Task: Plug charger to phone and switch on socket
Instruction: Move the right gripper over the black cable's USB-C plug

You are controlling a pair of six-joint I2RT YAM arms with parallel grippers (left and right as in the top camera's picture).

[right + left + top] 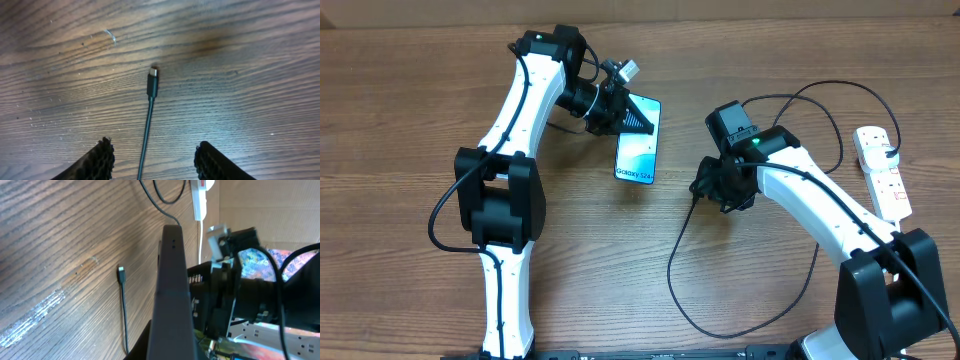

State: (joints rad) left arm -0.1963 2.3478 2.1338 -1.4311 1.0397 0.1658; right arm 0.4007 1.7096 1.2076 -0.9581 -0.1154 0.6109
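The phone [638, 145], with a teal screen and a white "Galaxy S24" band, is at the table's middle back. My left gripper [620, 108] is shut on its far end. In the left wrist view the phone [172, 290] shows edge-on as a dark slab running up from the jaws. The charger [672, 262] is a thin black cable looping over the table. Its connector tip [152, 82] lies flat on the wood. My right gripper [155, 161] hangs open over the cable, fingers on either side and not touching it. The socket [882, 172] lies at the far right.
The socket's white cord [199, 200] and the charger's tip [121, 271] also show in the left wrist view. The right arm [820, 205] stretches from the front right. A cardboard wall [770, 8] runs along the back edge.
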